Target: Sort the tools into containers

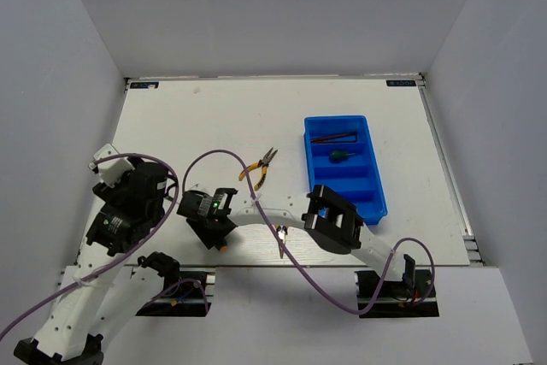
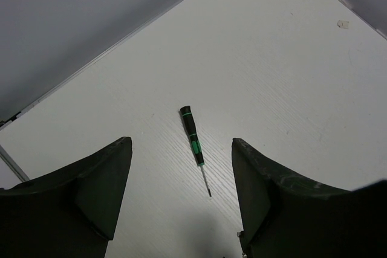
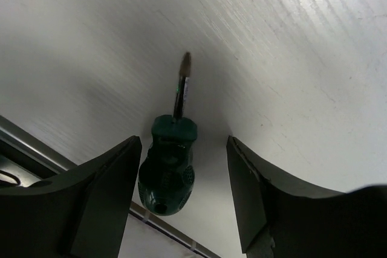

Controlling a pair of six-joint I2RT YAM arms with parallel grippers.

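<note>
A thin dark screwdriver with green bands (image 2: 193, 140) lies flat on the white table, just ahead of my open left gripper (image 2: 181, 143) and between the lines of its fingers. In the top view that gripper (image 1: 128, 179) sits at the table's left side and the arm hides this tool. My right gripper (image 3: 183, 143) is open and straddles the handle of a stubby green screwdriver (image 3: 167, 170) lying by the front edge; from above the gripper (image 1: 215, 237) hides most of it. The blue tray (image 1: 369, 179) holds dark hex keys (image 1: 333, 136) in its far compartment and a green screwdriver (image 1: 339, 156) in the second.
Yellow-and-black pliers (image 1: 261, 167) lie mid-table, left of the tray. A small thin orange-and-black object (image 1: 280, 238) with a light middle rests near the front edge beside the right arm's forearm. A purple cable (image 1: 205, 160) loops above the table. White walls close in the left, back and right.
</note>
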